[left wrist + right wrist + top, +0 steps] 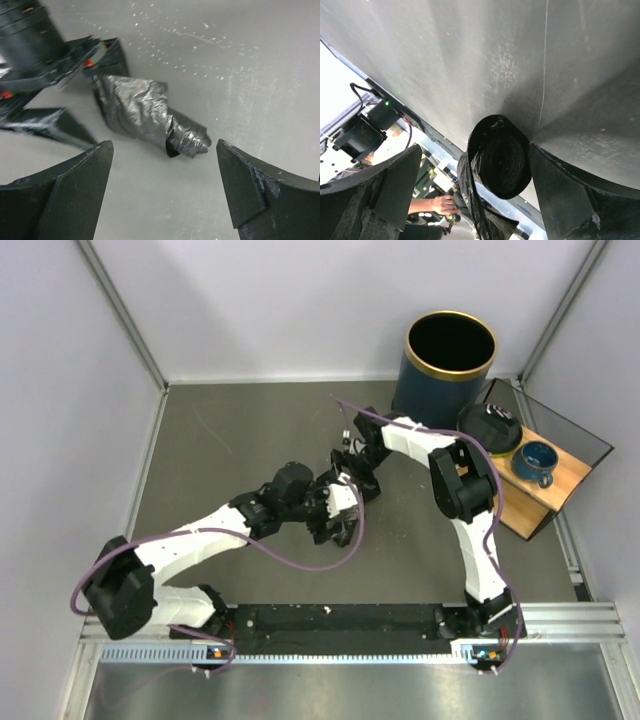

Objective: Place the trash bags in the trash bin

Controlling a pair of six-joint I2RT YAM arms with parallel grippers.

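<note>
Both arms bend inward. The left end effector [164,150] gapes wide, trash bag [145,110] at its 12 o'clock; the right end effector [475,150], jaws spread too, straddles it.

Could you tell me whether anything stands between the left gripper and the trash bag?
Nothing visible: the trash bag lies ahead of the open left gripper, with the right gripper at its far end.

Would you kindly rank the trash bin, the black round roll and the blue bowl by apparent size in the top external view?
1. trash bin, clearly the largest.
2. black round roll, somewhat larger than the bowl, though the margin is modest.
3. blue bowl, the smallest.
</note>
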